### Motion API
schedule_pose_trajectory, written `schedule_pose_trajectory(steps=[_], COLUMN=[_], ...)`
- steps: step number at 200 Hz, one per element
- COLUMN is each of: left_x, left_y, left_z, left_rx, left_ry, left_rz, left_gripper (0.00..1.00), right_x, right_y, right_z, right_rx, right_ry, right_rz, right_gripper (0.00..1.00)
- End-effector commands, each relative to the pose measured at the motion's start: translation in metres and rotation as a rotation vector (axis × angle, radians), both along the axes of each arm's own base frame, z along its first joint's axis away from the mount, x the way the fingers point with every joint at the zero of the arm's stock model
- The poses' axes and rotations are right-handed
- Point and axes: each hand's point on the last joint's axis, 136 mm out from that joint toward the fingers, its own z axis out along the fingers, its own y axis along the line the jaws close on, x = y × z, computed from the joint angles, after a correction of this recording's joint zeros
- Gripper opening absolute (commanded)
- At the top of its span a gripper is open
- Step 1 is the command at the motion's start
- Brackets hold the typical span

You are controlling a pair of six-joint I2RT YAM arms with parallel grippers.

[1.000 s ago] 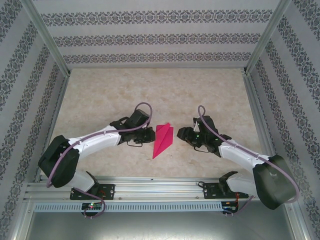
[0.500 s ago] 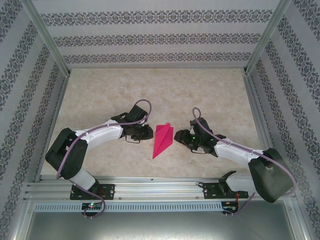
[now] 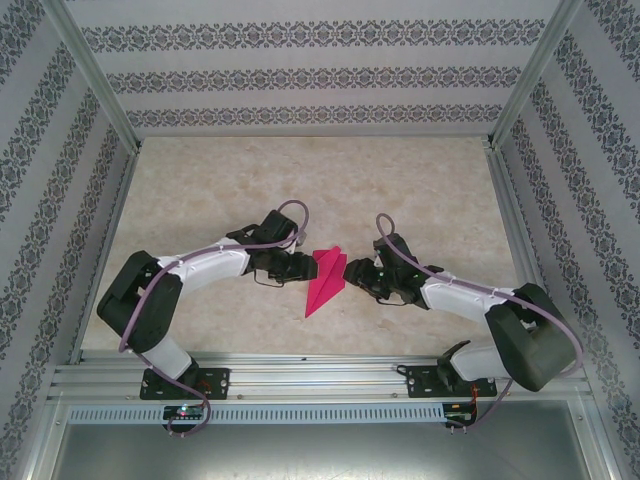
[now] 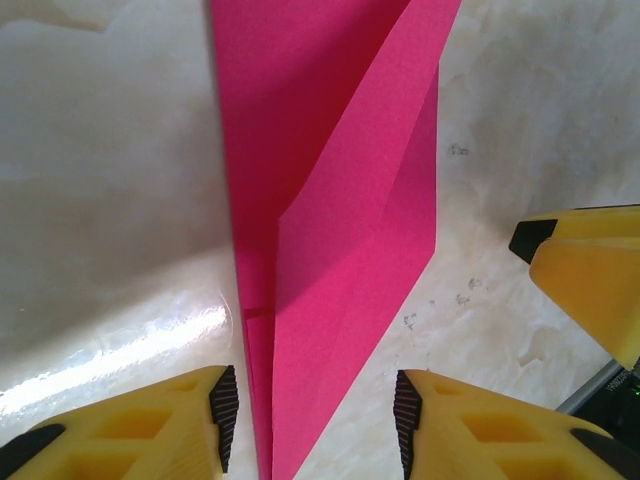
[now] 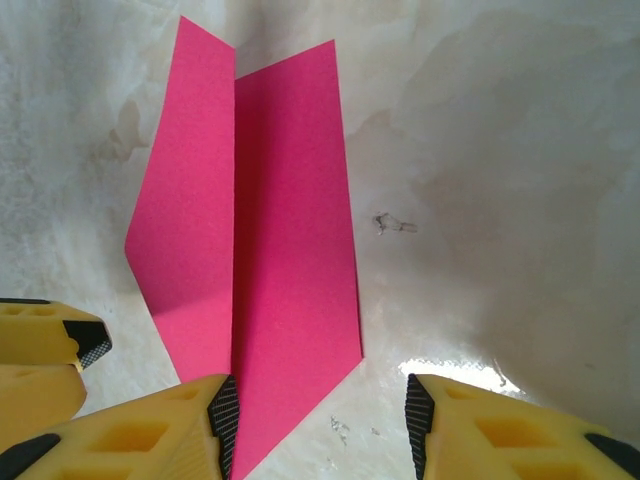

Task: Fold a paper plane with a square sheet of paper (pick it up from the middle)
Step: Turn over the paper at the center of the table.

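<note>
The plane [image 3: 326, 280] lies between the two grippers, one side reaching into the gap of the left gripper [image 4: 312, 405], the other into that of the right gripper [image 5: 322, 415], both roughly half open and seemingly clamping nothing.

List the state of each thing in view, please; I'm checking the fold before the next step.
paper plane: folded, lying on the table between both tools, sharp point toward the near edge.
left tool: open, straddling the plane's left side, not clamped on it.
right tool: open, straddling the plane's right side, not clamped on it.
</note>
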Motion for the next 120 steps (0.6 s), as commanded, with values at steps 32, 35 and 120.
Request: schedule_pose_trajectory(steps=[32,35,120], left_x=[0.019,0.019,0.022], left_y=[-0.005,-0.005,-0.001], left_z=[-0.010,-0.010,-0.030], left_rx=[0.059,0.058,0.127], left_ry=[0.003,0.003,0.035], left_rz=[-0.037,-0.038,-0.059], left_gripper=[0.43,0.43,0.38], right_x=[0.007,0.007,0.008], right_y=[0.015,0.015,0.026], right_z=[0.008,0.008,-0.007], right_rx=[0.045,0.044,0.070], right_ry=[-0.008,-0.006,0.099], right_rz=[0.001,0.000,-0.028], right_gripper=[0.51,0.51,0.49])
